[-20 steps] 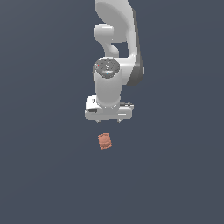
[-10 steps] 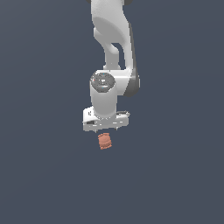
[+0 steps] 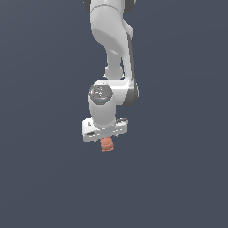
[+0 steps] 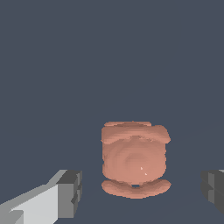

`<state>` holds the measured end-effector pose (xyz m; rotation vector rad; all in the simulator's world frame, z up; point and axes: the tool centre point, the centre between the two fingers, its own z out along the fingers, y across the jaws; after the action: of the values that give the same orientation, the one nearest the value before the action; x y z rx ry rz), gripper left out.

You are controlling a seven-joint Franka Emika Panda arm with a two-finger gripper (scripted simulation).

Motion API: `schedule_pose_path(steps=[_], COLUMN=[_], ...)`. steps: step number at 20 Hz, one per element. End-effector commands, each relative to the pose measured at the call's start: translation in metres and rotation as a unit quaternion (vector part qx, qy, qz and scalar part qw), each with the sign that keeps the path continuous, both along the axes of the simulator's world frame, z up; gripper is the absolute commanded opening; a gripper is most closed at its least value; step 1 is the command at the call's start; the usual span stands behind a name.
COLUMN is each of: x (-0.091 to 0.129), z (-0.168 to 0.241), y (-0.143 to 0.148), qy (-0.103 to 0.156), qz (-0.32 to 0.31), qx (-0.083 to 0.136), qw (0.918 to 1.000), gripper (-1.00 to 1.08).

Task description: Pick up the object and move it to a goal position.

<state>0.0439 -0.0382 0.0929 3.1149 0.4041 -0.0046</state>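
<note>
The object (image 3: 107, 144) is a small reddish-orange ribbed barrel lying on the dark grey floor. In the exterior view its upper part is hidden behind the white gripper (image 3: 105, 133), which hangs directly over it. The wrist view shows the object (image 4: 134, 159) large and centred between the two fingers. One grey-tipped finger (image 4: 70, 193) stands on one side and the other finger (image 4: 214, 189) on the opposite side, each with a clear gap to the object. The gripper (image 4: 142, 192) is open and touches nothing.
The white arm (image 3: 111, 44) rises from the gripper toward the top of the exterior view. Around the object there is only the plain dark grey floor (image 3: 178, 178).
The arm has swung toward the camera and come down, so the gripper went from well above the object to right over it. The object has stayed in place.
</note>
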Motion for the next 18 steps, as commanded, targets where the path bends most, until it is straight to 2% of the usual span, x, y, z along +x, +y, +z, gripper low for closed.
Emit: schedule_pose_path(steps=[1,7,18], x=[0.002,0.001,0.001], z=[-0.002,-0.008,-0.052], y=[-0.001,-0.001,-0.001], qy=[-0.001,-0.001,-0.001], qz=[0.005,0.003,0.005], qx=[0.000,0.000,0.000], qw=[1.0000,1.0000,1.0000], gripper=[1.00,1.00,1.00])
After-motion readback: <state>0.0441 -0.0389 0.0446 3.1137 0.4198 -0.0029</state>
